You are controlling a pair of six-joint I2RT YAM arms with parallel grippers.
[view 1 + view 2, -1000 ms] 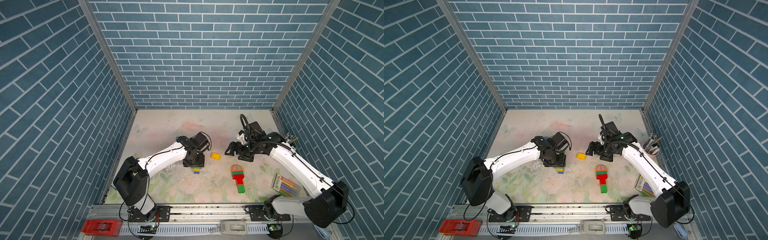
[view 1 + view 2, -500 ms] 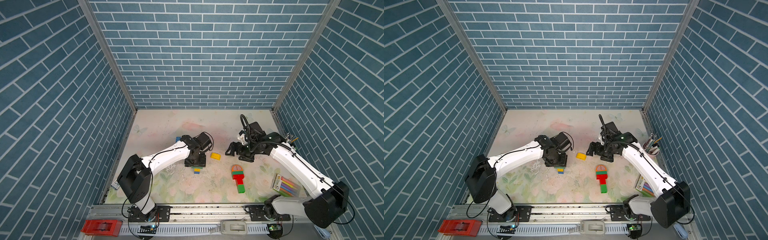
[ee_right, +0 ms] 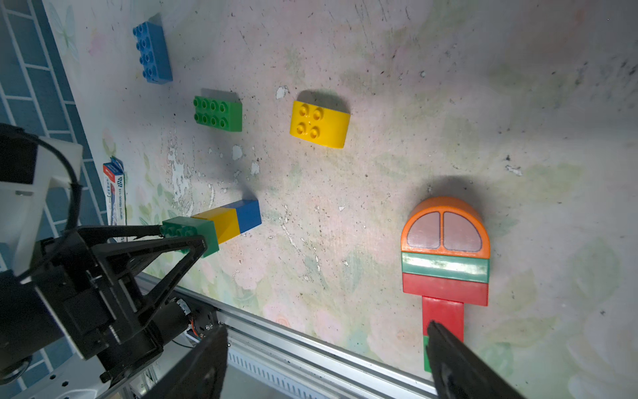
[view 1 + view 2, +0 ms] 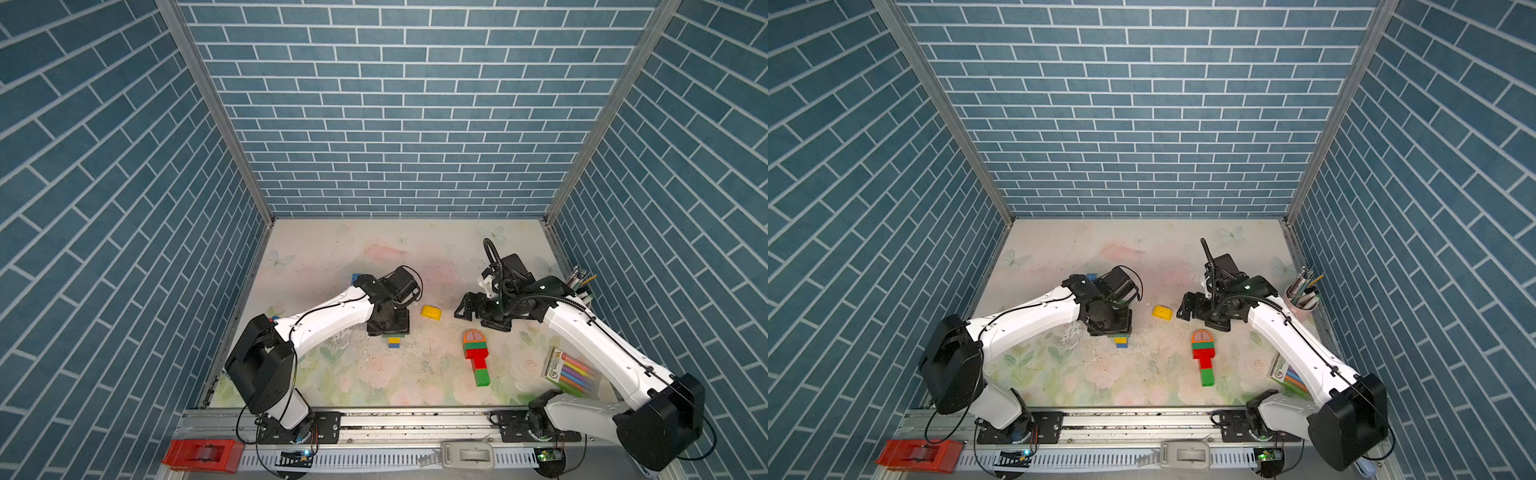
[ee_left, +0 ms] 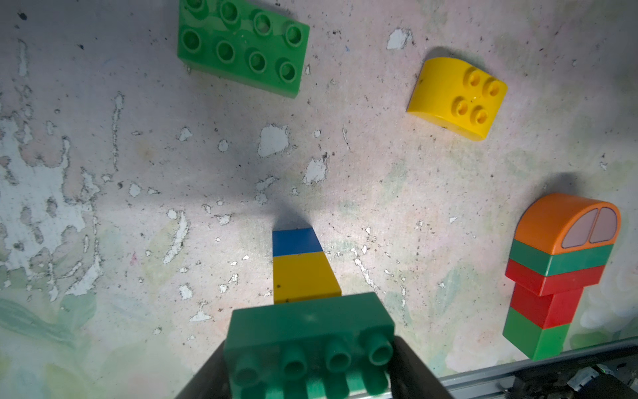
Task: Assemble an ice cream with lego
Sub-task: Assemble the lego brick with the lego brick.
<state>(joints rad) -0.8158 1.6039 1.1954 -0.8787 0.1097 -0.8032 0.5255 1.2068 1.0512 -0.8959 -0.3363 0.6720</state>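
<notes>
— Left gripper [image 3: 183,236]?
— Clenched on the green-yellow-blue stack [image 5: 305,276], green brick [image 5: 310,321] between its jaws. Right gripper [image 3: 324,340] stands released, empty.
— Handling?
— Light, stiff, slick plastic; I'd pinch flat sides.

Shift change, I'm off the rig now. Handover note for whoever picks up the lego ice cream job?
Left pincer: shut on a green-yellow-blue stack, gripped at the green end, blue end toward the table.
Right pincer: open, empty, near the ice cream.
Done: that ice cream, lying flat.
Loose: yellow curved piece, green brick, blue brick.
To do: probably finish the held stack, perhaps with the yellow curved piece.
</notes>
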